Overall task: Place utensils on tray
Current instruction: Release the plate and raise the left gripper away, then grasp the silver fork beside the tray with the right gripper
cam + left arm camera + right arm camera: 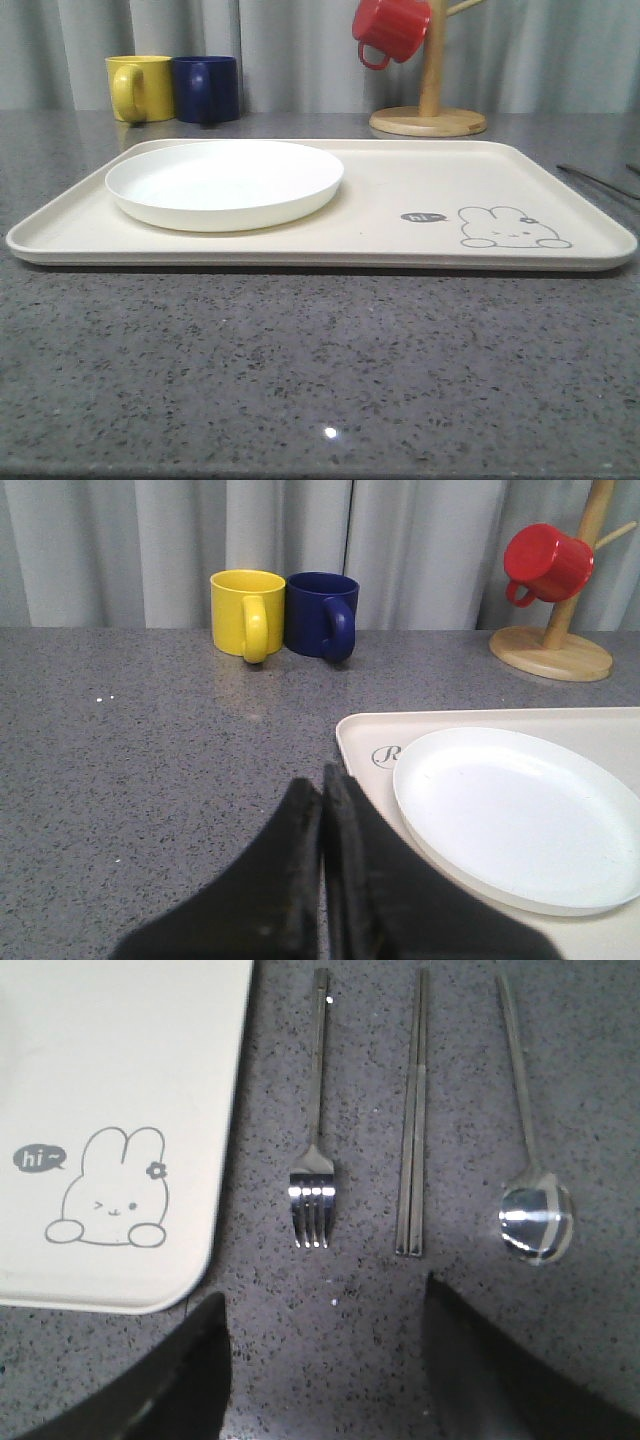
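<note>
The cream tray with its grey rabbit drawing lies across the grey table, and a white plate rests on its left half. In the right wrist view a fork, a pair of chopsticks and a spoon lie side by side on the table beside the tray. My right gripper hangs open above bare table just short of the fork's tines, holding nothing. My left gripper is shut and empty, beside the tray's corner near the plate.
A yellow mug and a blue mug stand behind the tray at the back left. A wooden mug stand with a red mug hanging on it is at the back right. Grey curtains close off the rear.
</note>
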Robot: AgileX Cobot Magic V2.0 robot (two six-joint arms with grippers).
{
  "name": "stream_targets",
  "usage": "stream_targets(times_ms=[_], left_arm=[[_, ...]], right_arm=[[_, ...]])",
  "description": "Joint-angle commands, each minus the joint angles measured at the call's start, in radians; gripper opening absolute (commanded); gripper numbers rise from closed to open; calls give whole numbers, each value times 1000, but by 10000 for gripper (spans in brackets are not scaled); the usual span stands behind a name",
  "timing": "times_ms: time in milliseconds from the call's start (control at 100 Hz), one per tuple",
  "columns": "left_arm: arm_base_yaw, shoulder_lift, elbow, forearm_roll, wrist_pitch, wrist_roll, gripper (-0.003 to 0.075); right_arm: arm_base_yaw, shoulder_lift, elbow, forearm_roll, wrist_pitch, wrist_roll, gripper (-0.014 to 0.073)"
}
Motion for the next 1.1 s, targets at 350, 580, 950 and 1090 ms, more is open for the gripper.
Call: stream_targets(times_ms=[350, 580, 950, 1090], left_arm=[[-4, 2, -25, -7, -76, 1, -18], [-4, 4, -25, -7, -76, 1, -18], [-4, 6, -25, -7, -76, 1, -18], [-4, 6, -25, -7, -76, 1, -18]], right_arm=[[-1, 395, -268, 11, -75, -55, 401], [-1, 575, -337, 13, -81, -65, 401], [-1, 672, -340, 40, -90, -67, 401], [-1, 690, -340, 45, -91, -68, 401]])
